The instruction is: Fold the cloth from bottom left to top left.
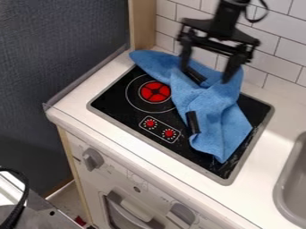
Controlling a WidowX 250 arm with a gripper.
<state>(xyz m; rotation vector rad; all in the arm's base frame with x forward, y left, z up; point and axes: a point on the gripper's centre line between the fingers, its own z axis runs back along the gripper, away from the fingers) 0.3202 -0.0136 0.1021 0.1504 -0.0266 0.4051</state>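
The gripper (208, 76) hangs at the upper part of the view with its two fingers spread, open over the upper part of the blue cloth (214, 114). I cannot tell whether the fingertips touch the fabric. The cloth lies crumpled across the right side of the black stove top (122, 96). One end stretches to the upper left onto the white counter, and the other narrows to a point near the stove's lower right edge. Two short black pieces show against the cloth, one between the fingers and one at its left edge.
A grey sink (293, 179) is set into the white counter (263, 163) at the right. White wall tiles (281, 36) and a wooden post (142, 27) stand behind the stove. Red knobs and a red burner mark the stove's left part.
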